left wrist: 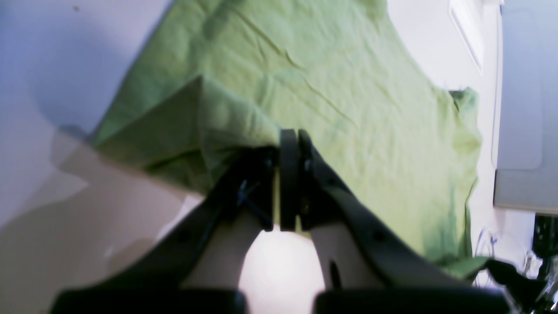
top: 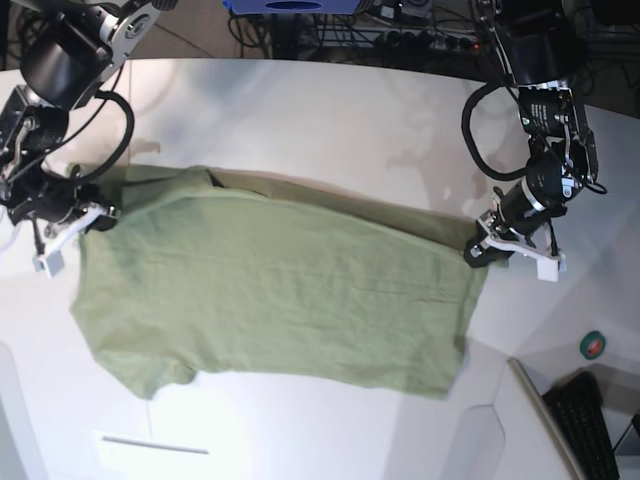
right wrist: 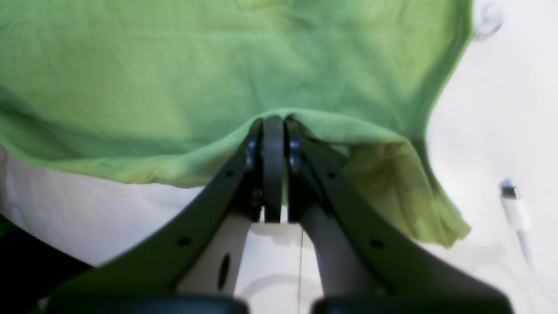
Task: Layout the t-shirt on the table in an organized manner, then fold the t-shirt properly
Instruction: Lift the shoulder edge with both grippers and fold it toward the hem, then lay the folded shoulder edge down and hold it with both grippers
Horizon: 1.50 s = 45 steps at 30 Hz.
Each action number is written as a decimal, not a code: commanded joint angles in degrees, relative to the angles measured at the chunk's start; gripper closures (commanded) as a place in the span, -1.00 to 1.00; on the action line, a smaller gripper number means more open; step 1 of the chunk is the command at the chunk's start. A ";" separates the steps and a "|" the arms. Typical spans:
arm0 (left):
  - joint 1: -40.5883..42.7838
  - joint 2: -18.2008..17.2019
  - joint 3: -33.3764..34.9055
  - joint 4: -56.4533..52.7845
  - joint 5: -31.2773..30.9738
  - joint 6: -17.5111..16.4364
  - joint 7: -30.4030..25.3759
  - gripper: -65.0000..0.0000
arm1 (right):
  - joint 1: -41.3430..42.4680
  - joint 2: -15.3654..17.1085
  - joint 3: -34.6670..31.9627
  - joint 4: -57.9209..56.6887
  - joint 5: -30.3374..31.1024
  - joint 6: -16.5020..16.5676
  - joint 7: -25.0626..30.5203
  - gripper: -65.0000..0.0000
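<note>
Both pincers clamped on t-shirt (top: 280,295) edge.

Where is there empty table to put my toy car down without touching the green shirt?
The table is bare in a wide patch beyond the t-shirt, between the two arms, up to the curved far edge. A narrower bare strip lies along the near side, below the shirt's lower edge. The middle is covered by cloth, and both shirt ends are crowded, with the left fingers and right fingers pinching it.
</note>
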 commanded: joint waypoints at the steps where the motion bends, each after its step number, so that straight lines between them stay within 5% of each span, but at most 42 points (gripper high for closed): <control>1: -1.87 -0.72 -0.07 0.25 -0.96 -0.46 -1.13 1.00 | 1.61 0.82 -0.14 0.41 1.06 0.13 1.71 1.00; 6: -5.47 -0.72 -0.07 -2.83 -0.17 -0.46 -1.13 1.00 | 2.76 1.79 -3.48 -0.74 1.06 -0.22 4.44 1.00; 13: -8.81 -0.28 -0.07 -3.62 8.71 -0.46 -1.22 1.00 | 5.04 3.02 -4.27 -4.08 1.06 -2.86 6.28 1.00; 30: -14.53 -0.37 -0.07 -8.89 8.88 -0.46 -1.48 1.00 | 6.71 3.02 -4.01 -4.17 1.15 -3.30 8.66 1.00; 45: -14.79 -0.54 8.90 -9.33 8.88 2.70 -12.29 1.00 | 6.45 3.02 -3.92 -4.25 1.15 -3.39 11.91 1.00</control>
